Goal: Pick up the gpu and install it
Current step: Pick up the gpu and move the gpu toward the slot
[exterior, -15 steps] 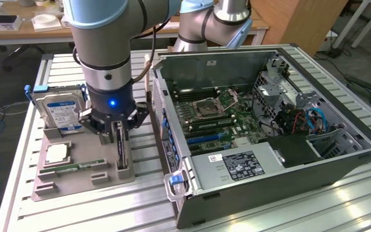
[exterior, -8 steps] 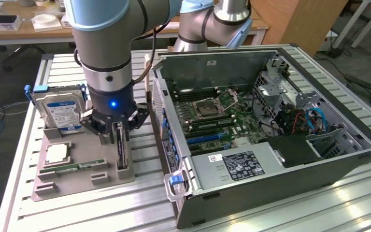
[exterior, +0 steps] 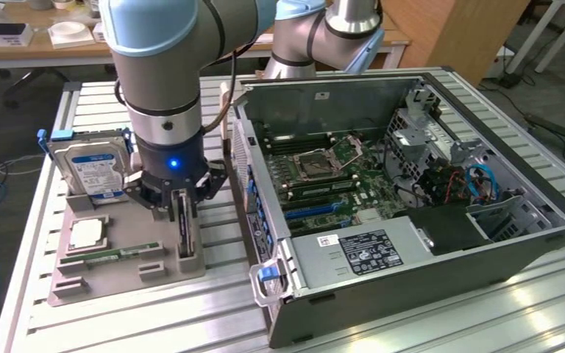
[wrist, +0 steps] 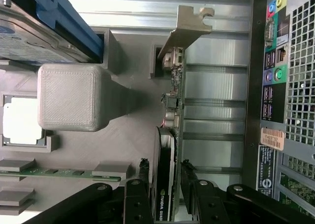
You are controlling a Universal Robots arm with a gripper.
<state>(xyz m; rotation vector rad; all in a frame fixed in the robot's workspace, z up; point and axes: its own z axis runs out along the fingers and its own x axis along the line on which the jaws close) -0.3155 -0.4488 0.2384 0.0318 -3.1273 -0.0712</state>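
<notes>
Here the hand (exterior: 173, 197), partly open, straddles the gpu (wrist: 173, 101), which stands on edge beside the case (exterior: 410, 294), long axis parallel to the case's back panel.

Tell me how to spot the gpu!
Find the big open computer case, then the grey parts holder beside it on the exterior view's left. The gpu is the dark thin card standing on edge in the slot nearest the case, with the gripper straddling it. Unlike the blue-labelled hard drive and the green memory stick, it has a pale metal bracket at one end.
</notes>
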